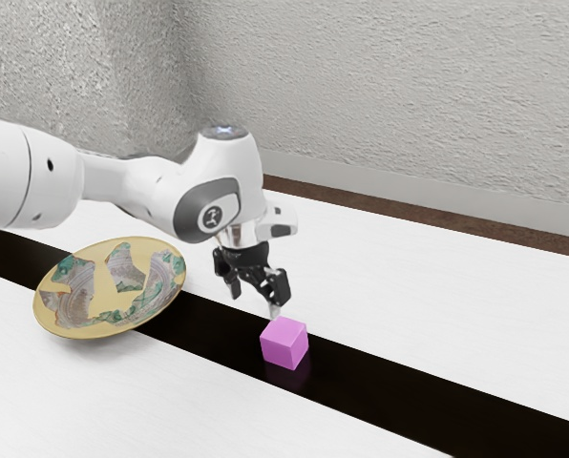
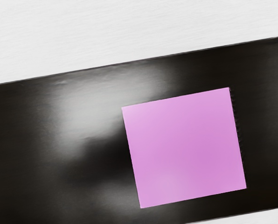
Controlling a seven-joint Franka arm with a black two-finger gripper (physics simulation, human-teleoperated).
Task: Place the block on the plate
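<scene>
Block (image 1: 284, 343), pink and square-edged, sits on the dark strip (image 1: 380, 391) that runs along the white tabletop (image 1: 437, 286), well apart from the patterned plate (image 1: 175, 286), which lies toward the exterior view's left. The task looks to be at its approach: the block has to be gripped, raised, carried across and set down.

What could go wrong first is the descent. In the exterior view 1 fingertip hangs close over the block, and if the hand drops without being centred, that tip could land on the top face or knock the cube aside. The wrist view shows the block's edges running aslant, so a poor match between the fingers and its sides might pinch it at the corners and twist it. A shallow grip could let it slip on the way. At the far end, the plate's curved, raised rim could catch a block carried too low, and a release off-centre might tip it or let it slide.

The end effector (image 1: 255, 302) is released: its 2 fingers (image 1: 281, 286) stand apart, fairly wide by my reading, with nothing gripped between them. Whether the nearer tip brushes the block, I cannot tell.
</scene>
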